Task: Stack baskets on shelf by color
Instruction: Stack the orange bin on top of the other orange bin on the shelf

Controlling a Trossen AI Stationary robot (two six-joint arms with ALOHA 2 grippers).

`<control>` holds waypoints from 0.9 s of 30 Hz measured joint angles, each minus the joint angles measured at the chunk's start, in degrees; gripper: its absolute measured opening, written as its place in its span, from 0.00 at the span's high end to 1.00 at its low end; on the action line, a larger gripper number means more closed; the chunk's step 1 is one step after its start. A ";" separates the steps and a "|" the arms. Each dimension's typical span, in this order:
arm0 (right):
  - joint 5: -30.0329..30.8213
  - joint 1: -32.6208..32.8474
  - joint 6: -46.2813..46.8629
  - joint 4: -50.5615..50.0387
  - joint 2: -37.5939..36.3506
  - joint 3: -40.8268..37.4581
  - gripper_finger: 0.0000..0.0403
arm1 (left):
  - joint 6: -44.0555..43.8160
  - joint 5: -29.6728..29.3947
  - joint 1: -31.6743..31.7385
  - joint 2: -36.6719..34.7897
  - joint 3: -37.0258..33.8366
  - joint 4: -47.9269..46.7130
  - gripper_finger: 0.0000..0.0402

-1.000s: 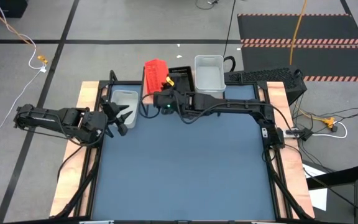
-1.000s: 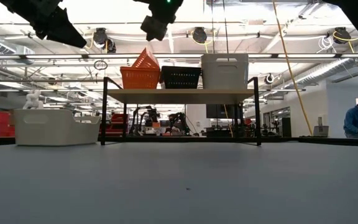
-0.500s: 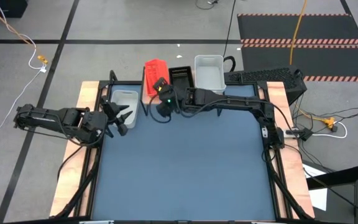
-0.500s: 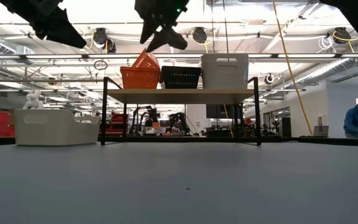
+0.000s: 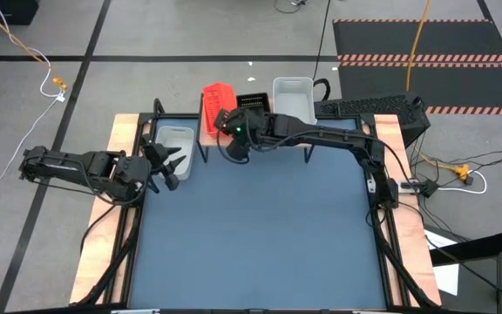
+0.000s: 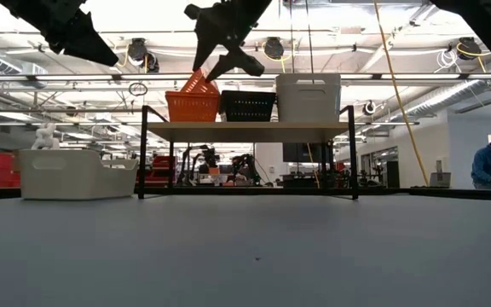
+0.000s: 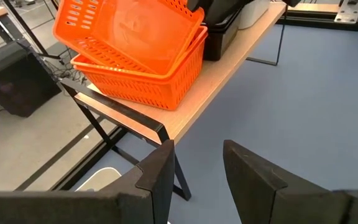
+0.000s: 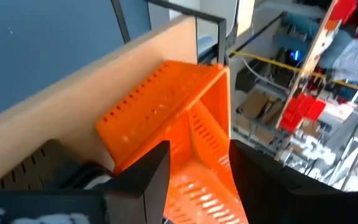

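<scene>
We are hovering the right gripper [image 6: 222, 53], fingers spread and empty, just above the tilted orange basket [image 6: 196, 84] sitting crooked in its stack on the shelf [image 6: 245, 130] at upper centre. We should be pressing its raised edge level, minding the black basket [image 6: 247, 105] alongside. The left gripper [image 5: 171, 166], open, is waiting at centre left, by the white basket [image 5: 175, 139].

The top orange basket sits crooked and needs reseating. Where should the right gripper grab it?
On the raised long rim of the tilted orange basket, coming from above with one jaw inside and one outside. That edge sticks up clear of the orange basket beneath, and the right gripper is open close by.
</scene>
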 joint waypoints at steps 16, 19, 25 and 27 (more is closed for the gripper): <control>0.65 -1.51 1.59 -1.80 0.00 0.00 0.79 | -0.02 -0.09 0.00 0.02 0.00 0.02 0.65; 1.49 -1.51 2.21 -1.95 0.00 0.00 0.85 | 0.00 -0.11 0.00 0.02 0.00 0.02 0.65; 1.47 -1.44 3.96 -0.50 0.00 0.00 0.93 | 0.50 -0.13 0.00 0.00 0.00 0.02 0.65; 1.33 -1.36 6.30 0.66 -0.25 0.00 0.94 | 0.50 -0.13 0.00 0.02 0.00 0.01 0.65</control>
